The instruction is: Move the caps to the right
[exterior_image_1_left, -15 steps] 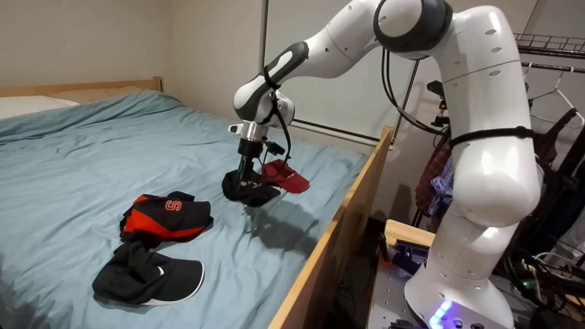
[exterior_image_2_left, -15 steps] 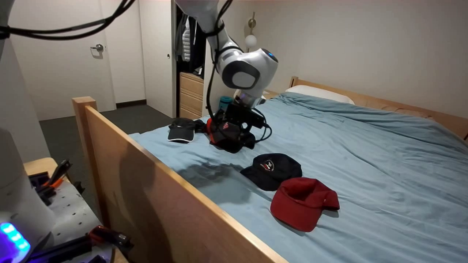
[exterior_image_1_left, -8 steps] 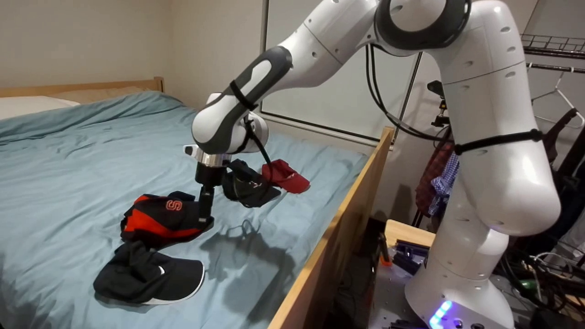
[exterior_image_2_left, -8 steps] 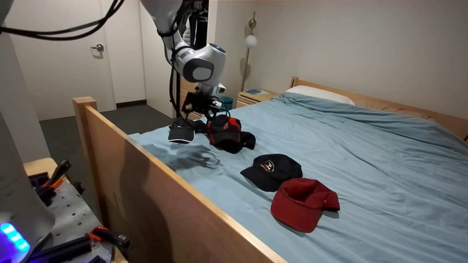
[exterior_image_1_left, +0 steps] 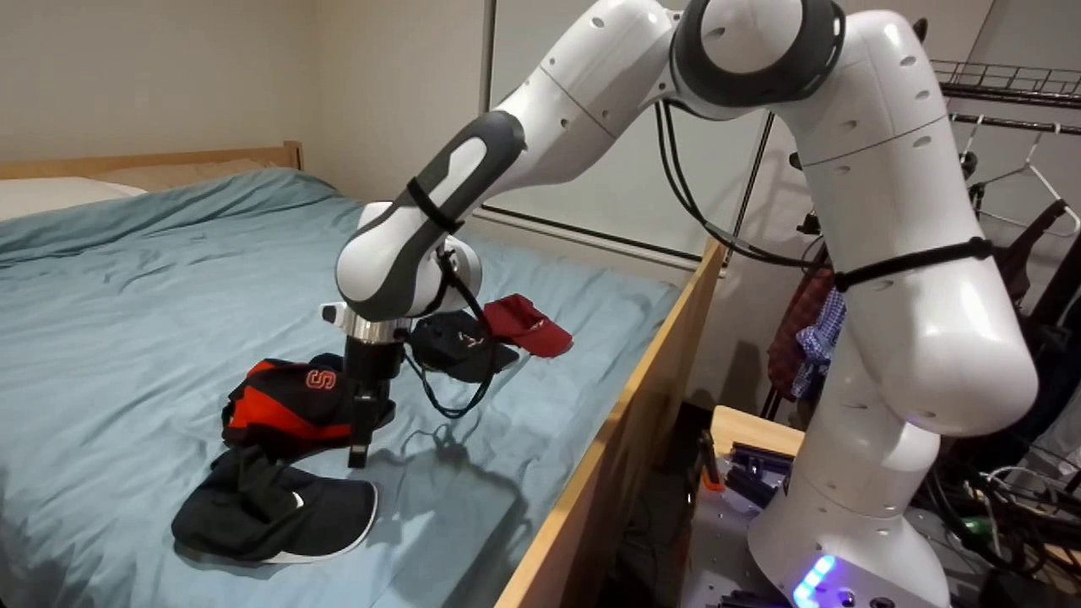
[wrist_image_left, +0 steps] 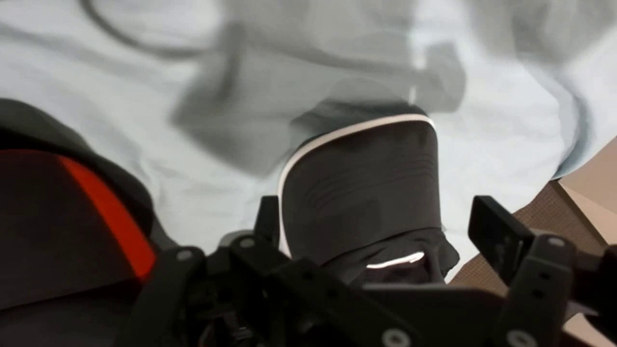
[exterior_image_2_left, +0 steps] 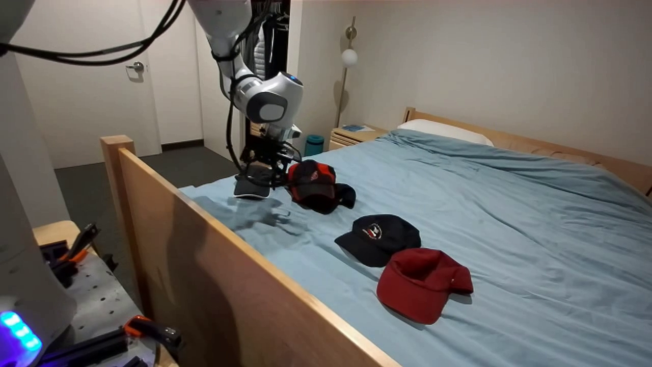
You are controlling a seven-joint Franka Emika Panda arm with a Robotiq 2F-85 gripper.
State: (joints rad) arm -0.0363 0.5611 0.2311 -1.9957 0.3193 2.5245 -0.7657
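A black cap with a white brim edge [exterior_image_1_left: 338, 511] lies on the blue bed sheet; it fills the middle of the wrist view [wrist_image_left: 361, 193]. My gripper [exterior_image_1_left: 359, 460] is open and empty above this cap. In the wrist view the jaws stand wide apart, one on each side of the cap [wrist_image_left: 381, 212]. A black-and-red cap [exterior_image_1_left: 279, 409] lies beside it, partly behind the gripper in an exterior view. A black cap with a round emblem [exterior_image_2_left: 389, 237] and a dark red cap [exterior_image_2_left: 415, 293] lie together further along the bed. My gripper partly covers the white-edged cap [exterior_image_2_left: 251, 189] in an exterior view.
A wooden bed board [exterior_image_1_left: 625, 422] runs along the bed between the arm's base and the caps; its top stands above the sheet [exterior_image_2_left: 509, 229]. Clamps [exterior_image_2_left: 153, 331] sit on the robot's mounting table. A cable loop [exterior_image_1_left: 452, 414] hangs from the wrist.
My gripper has moved from near the emblem cap, past the black-and-red cap, to above the white-edged cap, and has come lower. The caps have not visibly moved.
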